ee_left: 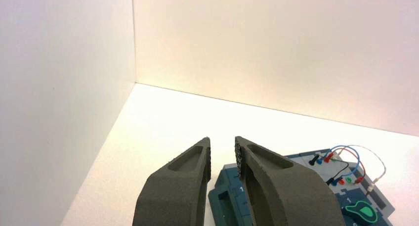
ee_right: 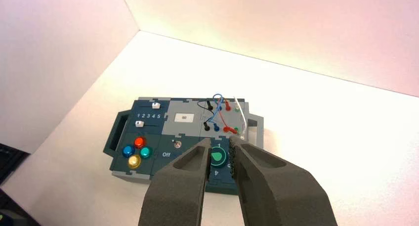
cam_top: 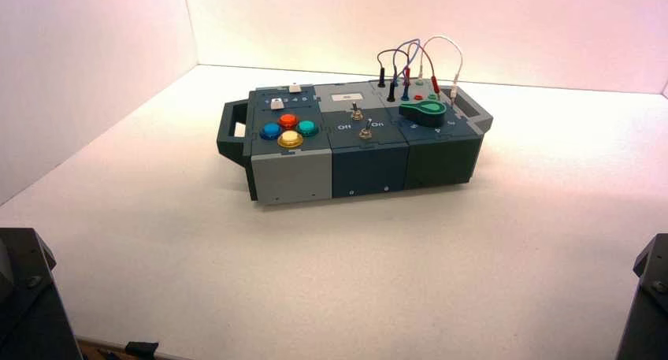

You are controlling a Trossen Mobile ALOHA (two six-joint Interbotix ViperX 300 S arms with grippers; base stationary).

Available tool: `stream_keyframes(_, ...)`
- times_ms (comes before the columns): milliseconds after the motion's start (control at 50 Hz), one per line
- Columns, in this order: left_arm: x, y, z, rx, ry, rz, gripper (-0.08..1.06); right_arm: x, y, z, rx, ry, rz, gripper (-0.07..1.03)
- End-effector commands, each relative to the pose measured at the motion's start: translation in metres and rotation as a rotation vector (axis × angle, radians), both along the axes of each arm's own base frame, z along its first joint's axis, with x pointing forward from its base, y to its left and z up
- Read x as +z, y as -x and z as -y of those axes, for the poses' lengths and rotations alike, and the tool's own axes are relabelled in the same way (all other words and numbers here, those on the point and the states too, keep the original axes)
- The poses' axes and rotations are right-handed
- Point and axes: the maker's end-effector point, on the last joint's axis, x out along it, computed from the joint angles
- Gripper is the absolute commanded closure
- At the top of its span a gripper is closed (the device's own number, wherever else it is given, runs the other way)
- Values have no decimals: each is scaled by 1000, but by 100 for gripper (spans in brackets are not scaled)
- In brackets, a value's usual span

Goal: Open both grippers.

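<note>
**Both grippers part open, held back from the box**

The left gripper (ee_left: 222,149) hangs above the white counter (cam_top: 157,242) at the robot's left, short of the box (cam_top: 354,139). In its wrist view the two dark fingers (ee_left: 188,186) stand part open with a gap between the tips, nothing pinched in it. Beyond them lies the handle end of the box, touching neither finger. In the high view only a black, faceted piece of the left arm (cam_top: 24,297) shows at the near left corner.

The box stands in the middle of the counter, well apart from both arms. Left to right across its top: two small white sliders (ee_right: 140,123) on a numbered track, and below them a cluster of blue, red, green and yellow buttons (ee_right: 137,150); then a middle panel with toggle switches (cam_top: 356,113) between "Off" and "On" lettering; then a green knob (cam_top: 425,108) and a bunch of looping wires (cam_top: 417,61) plugged into sockets.

The right gripper (ee_right: 220,144) hovers short of the box, pointing toward the knob end, not touching it. Its fingers (ee_right: 267,186) too are part open, a gap left at the tips, holding nothing. A black piece of the right arm (cam_top: 650,297) shows at the near right corner in the high view
</note>
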Motion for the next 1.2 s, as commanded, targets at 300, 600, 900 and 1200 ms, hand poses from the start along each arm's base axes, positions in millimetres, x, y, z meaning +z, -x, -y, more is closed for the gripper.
stream_keyframes(300,-3,-7,9,-25,-10,-25,68,-2,6,0,8,-1,21,74)
stream_keyframes(600,-4,-9,10,-25,-11,-29,68,-3,7,0,7,0,24,74)
stream_keyframes(900,-4,-8,10,-25,-12,-31,68,-5,7,1,3,9,19,74)
stream_keyframes(1200,-6,-8,10,-25,-14,-33,68,-8,8,2,3,11,16,74)
